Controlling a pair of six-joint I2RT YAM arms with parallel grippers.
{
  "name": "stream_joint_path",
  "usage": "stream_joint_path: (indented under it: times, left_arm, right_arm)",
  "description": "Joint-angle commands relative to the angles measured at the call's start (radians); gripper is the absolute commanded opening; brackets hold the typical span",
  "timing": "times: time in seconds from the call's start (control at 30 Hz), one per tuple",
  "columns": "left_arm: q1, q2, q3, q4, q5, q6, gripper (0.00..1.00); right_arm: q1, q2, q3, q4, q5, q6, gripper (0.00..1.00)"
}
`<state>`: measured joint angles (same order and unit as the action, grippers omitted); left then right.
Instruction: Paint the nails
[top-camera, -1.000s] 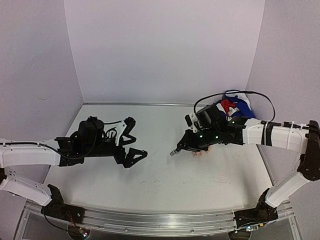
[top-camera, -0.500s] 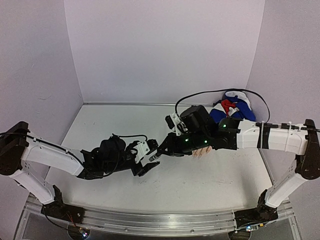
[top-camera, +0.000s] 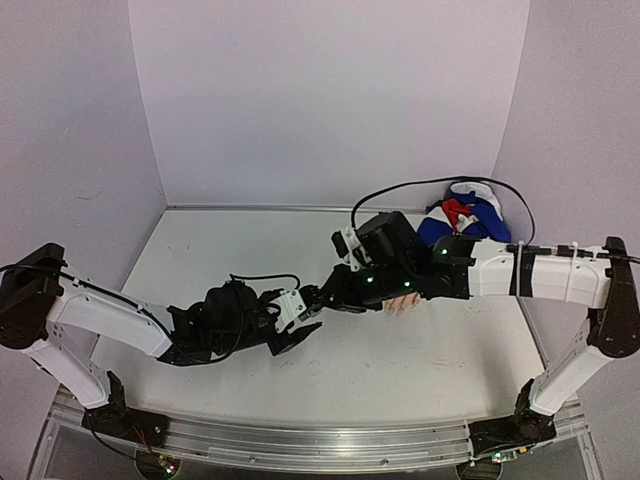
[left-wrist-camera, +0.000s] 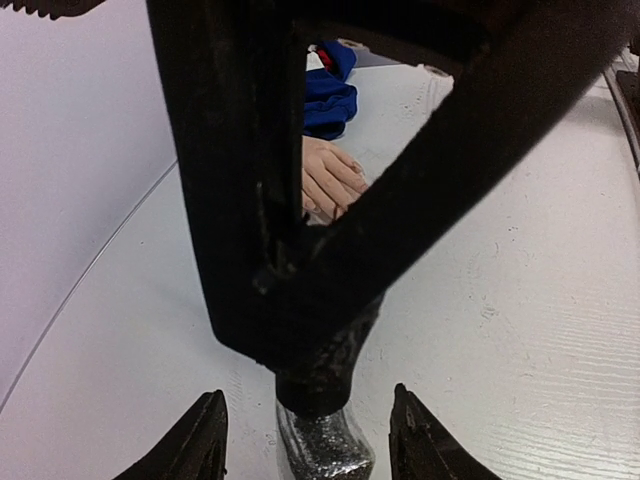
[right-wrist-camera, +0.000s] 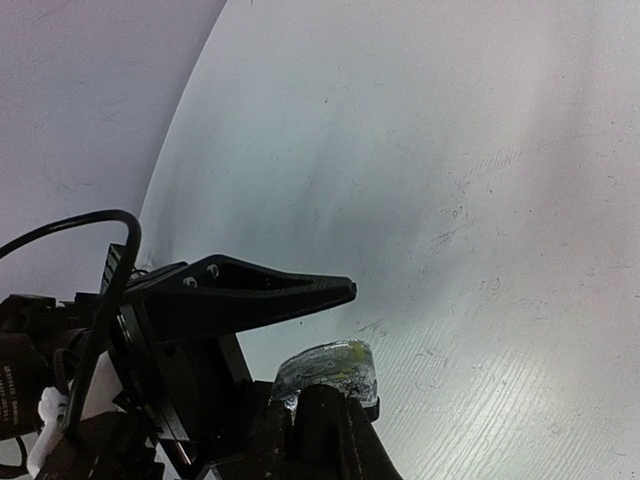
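Stretching the left arm (top-camera: 100, 315) low over the white table (top-camera: 200, 250), from the left edge toward the middle. Holding the left claw (top-camera: 298, 325) released there, with its two black fingers (left-wrist-camera: 205, 445) standing apart on both sides of a small bottle (left-wrist-camera: 322, 452). Staying near the glittery glass but not touching it, with a gap showing on each side in the left wrist view.

Gripping this bottle from above with the right claw (top-camera: 318, 302), clenched tight on the dark cap (left-wrist-camera: 318, 385) and holding the bottle upright. Not possible telling if the bottom of the bottle is resting on the table, being cut off by the lower edge of the view.

Leaving the pale mannequin hand (top-camera: 404, 304) lying on the table to the right of both claws, partly hidden under the right arm (top-camera: 540, 272), with the fingertips pointing toward the near side. Showing the nails (left-wrist-camera: 352, 172) at these fingertips, apart from the bottle and behind it in the left wrist view, but too small for telling any colour on them.

Trailing the blue, white and red sleeve (top-camera: 468, 212) from the wrist toward the far right corner, close to the wall. Crossing the right arm over the hand from the right edge, with a black cable (top-camera: 420, 188) arching above it.
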<state>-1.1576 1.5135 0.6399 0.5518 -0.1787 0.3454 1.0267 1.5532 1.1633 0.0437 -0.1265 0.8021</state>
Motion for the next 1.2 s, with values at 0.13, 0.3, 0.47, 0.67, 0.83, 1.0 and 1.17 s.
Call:
stream_joint_path:
  times: [0.13,0.3,0.47,0.67,0.83,1.0,1.17]
  left_arm:
    - [-0.016,-0.02,0.027,0.064,-0.033,0.006,0.46]
    - [-0.016,-0.021,0.026,0.063,-0.042,0.007,0.29]
    - [-0.016,-0.021,0.023,0.062,-0.042,0.004,0.15]
    - [-0.017,-0.044,0.005,0.058,-0.014,-0.031,0.04]
    - [-0.016,-0.119,-0.02,0.011,0.228,-0.074,0.0]
    - [0.041,-0.217,-0.02,-0.038,0.78,-0.216,0.0]
    - [0.103,-0.241,0.025,-0.038,1.029,-0.372,0.0]
  right_arm:
    - [0.008,0.04,0.078,-0.007,0.027,0.009,0.0]
    - [0.013,0.049,0.088,-0.013,0.032,0.009,0.0]
    - [0.015,0.059,0.097,-0.017,0.036,0.005,0.0]
    - [0.014,0.057,0.114,-0.014,0.052,-0.051,0.0]
    - [0.014,0.062,0.149,0.016,-0.07,-0.276,0.0]
    - [0.013,-0.022,0.075,0.136,-0.602,-0.693,0.0]
    - [0.009,-0.037,0.099,0.133,-0.652,-0.73,0.0]
